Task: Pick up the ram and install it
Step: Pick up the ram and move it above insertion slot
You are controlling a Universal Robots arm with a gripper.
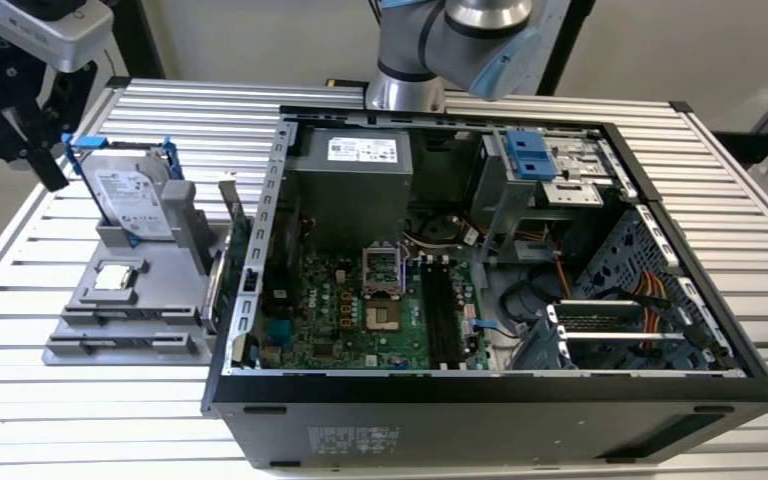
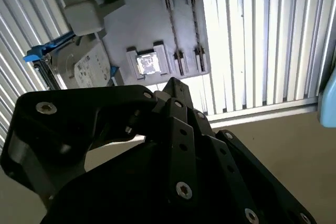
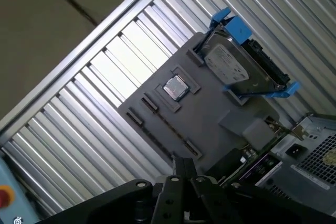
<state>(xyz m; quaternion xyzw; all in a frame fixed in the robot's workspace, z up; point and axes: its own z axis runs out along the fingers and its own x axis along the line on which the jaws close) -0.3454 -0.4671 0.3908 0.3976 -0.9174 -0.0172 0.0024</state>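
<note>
At the exterior view's left we note the black two-fingered gripper (image 1: 48, 172), its jaws closed together and gripping nothing. Next stands a grey plastic holder tray (image 1: 91, 345) carrying a silver hard drive in a blue frame (image 1: 131, 195) and a small square silver processor chip (image 1: 115, 277). The long, thin dark-green expansion card (image 1: 231, 205) appears to stand upright at the tray's right edge. It is just beside the open black computer case (image 1: 491, 400) and well apart from the gripper.

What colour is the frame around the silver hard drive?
The frame is blue, clearest in the first wrist view.
</note>
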